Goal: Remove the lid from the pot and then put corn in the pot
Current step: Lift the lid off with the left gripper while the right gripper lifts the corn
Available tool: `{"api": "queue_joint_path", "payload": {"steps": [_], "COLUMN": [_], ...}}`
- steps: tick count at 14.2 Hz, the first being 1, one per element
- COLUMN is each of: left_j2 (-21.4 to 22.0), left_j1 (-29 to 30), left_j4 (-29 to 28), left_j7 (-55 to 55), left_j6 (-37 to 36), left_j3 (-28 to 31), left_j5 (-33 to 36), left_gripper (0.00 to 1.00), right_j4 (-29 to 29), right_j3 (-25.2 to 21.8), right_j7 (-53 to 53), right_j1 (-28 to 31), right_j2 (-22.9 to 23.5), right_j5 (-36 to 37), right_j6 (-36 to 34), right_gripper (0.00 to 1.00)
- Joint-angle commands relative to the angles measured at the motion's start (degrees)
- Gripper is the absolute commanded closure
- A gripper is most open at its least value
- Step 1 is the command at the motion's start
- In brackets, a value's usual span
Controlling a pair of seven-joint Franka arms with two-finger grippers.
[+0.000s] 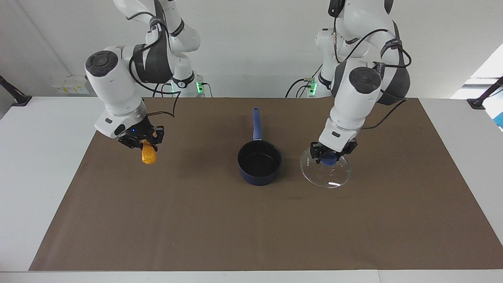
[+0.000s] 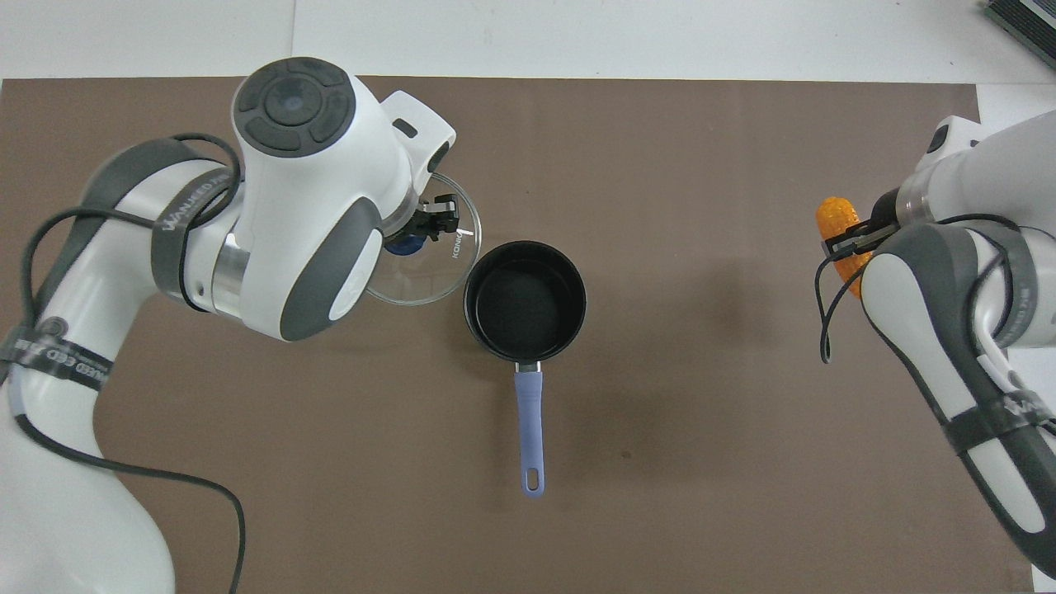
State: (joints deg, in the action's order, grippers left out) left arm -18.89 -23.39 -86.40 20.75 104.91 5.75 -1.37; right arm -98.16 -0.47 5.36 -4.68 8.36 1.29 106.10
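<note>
The navy pot [image 1: 259, 162] [image 2: 525, 300] stands open mid-mat, its blue handle pointing toward the robots. My left gripper [image 1: 329, 155] [image 2: 419, 233] is shut on the blue knob of the glass lid [image 1: 325, 171] [image 2: 433, 272] and holds it over the mat beside the pot, toward the left arm's end; I cannot tell whether the lid touches the mat. My right gripper [image 1: 142, 142] [image 2: 854, 239] is shut on the orange-yellow corn [image 1: 148, 155] [image 2: 833, 216] and holds it above the mat toward the right arm's end, the cob hanging below the fingers.
A brown mat [image 1: 251, 232] [image 2: 660, 148] covers most of the white table [image 1: 35, 129]. The left arm's bulk hides much of the lid in the overhead view.
</note>
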Motion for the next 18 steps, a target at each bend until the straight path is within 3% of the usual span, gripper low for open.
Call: {"api": "queue_joint_path", "payload": {"steps": [1,3,6,8,12,14,18], "left_j2": [5.0,6.84,14.04,16.94,23.1,23.55,24.95], "left_j1": [4.22,6.33,9.67,11.6,16.09,18.37,21.71], "left_j4": [-5.97,-9.11,-21.58,-26.78,-38.29,-41.64,-51.3], "left_j7": [-5.96,-8.34,-13.08,-16.52,-21.27,-24.69,-28.12], "left_j6": [0.92,1.52,9.68,11.72,16.28,18.13,27.87], "left_j3": [-0.65,-0.56,-0.65,-0.56,-0.56,-0.56,-0.56], "left_j5": [0.58,0.67,0.84,0.93,0.93,0.93,0.93], "left_gripper": [1.0,1.0,1.0,1.0,1.0,1.0,1.0], "right_j4": [1.3,1.39,1.91,2.09,9.8,13.86,14.22], "right_j3": [0.3,0.56,2.4,2.5,3.11,3.11,3.11], "right_j7": [-9.37,-12.56,-20.97,-26.61,-32.15,-36.98,-37.44], "right_j1": [-4.18,-7.61,-12.09,-15.09,-19.03,-21.68,-23.97], "right_j2": [-0.01,-0.1,0.51,1.39,8.22,12.28,15.71], "right_j5": [0.12,-0.85,-0.94,-0.94,-4.02,-3.67,-3.84], "right_j6": [-2.48,-3.18,-2.92,-2.04,-1.25,0.5,7.0], "right_gripper": [1.0,1.0,1.0,1.0,1.0,1.0,1.0]}}
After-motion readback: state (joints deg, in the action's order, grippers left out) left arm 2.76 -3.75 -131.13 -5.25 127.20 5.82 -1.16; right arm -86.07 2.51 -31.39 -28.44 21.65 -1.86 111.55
